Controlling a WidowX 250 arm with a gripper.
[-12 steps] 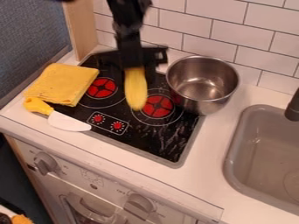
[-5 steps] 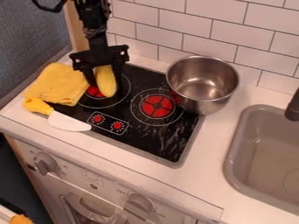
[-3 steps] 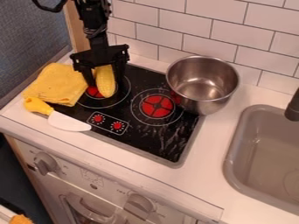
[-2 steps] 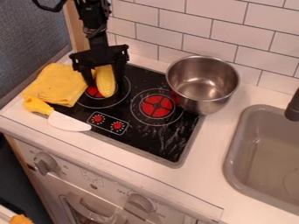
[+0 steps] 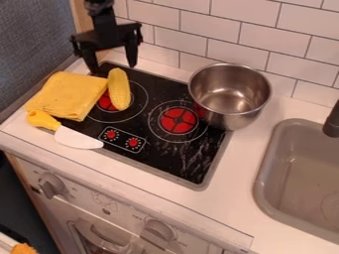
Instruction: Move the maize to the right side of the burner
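The black gripper [image 5: 114, 68] hangs above the back left corner of the stove, its two fingers spread apart with nothing between them. Just below it, the yellow maize [image 5: 119, 90] lies on the black stove top [image 5: 142, 125], partly over the left red burner [image 5: 105, 102] and leaning to that burner's right side. The maize and the gripper are apart. To the right is the second red burner [image 5: 178, 120], uncovered.
A folded yellow cloth [image 5: 66, 95] lies at the stove's left edge, with a yellow-handled white knife [image 5: 76, 139] in front. A steel pot [image 5: 230, 95] stands at the back right. The grey sink [image 5: 301, 173] is further right; a tiled wall [image 5: 242, 30] stands behind.
The gripper carried the maize left and down to the left burner, then opened and rose off it. The maize now lies free. The cloth's near edges shifted slightly.
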